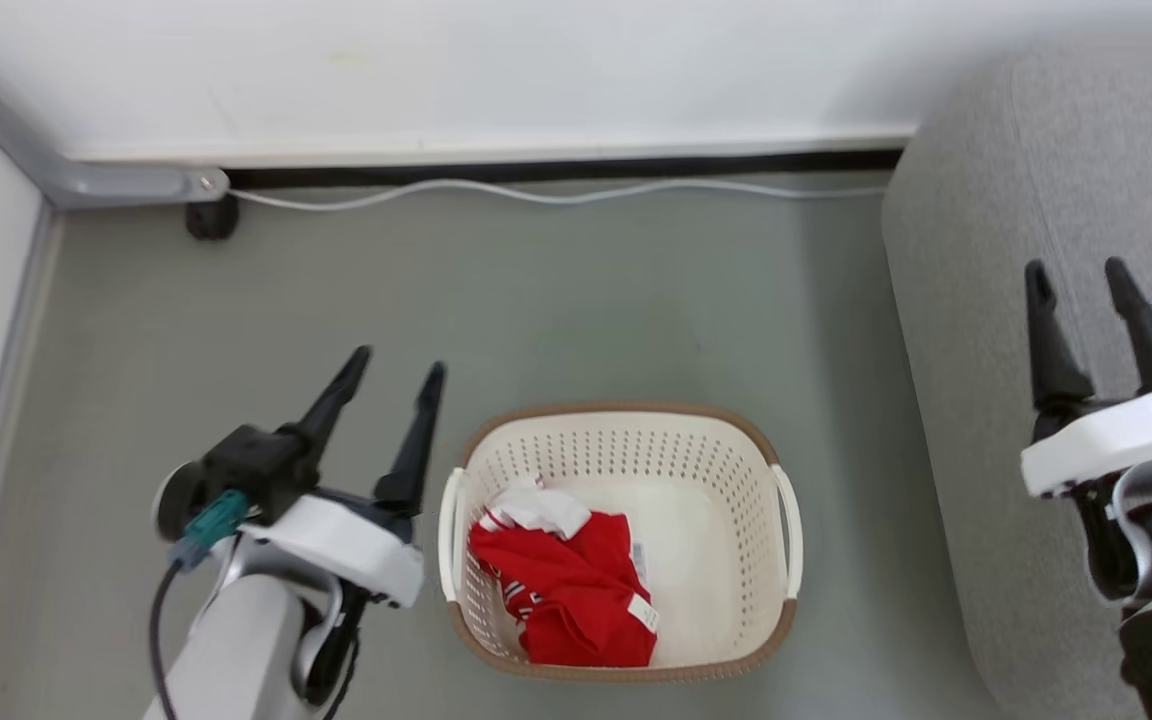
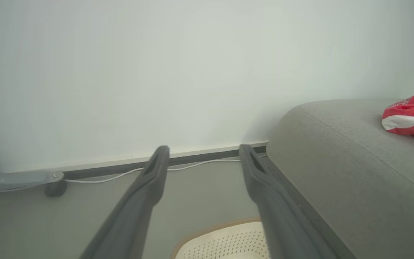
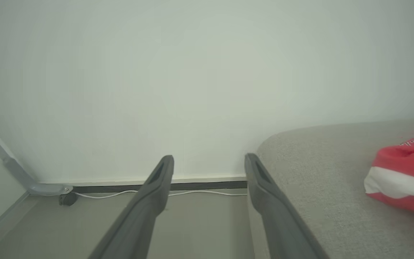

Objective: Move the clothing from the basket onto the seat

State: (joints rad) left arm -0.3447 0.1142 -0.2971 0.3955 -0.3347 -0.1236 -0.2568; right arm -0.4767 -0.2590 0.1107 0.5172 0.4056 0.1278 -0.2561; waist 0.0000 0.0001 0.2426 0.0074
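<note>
Grey floor [image 1: 586, 300] bears basket [image 1: 620, 408], seat [image 1: 986, 380] and cable [image 1: 536, 194].

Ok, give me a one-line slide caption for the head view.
Open left gripper beside the basket, a red garment inside it; open right gripper over the grey sofa.

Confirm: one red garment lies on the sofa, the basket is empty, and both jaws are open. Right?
Not empty: the head view shows a red garment crumpled in the basket. The other garment lies on the sofa, and the left gripper and right gripper have open jaws.
</note>
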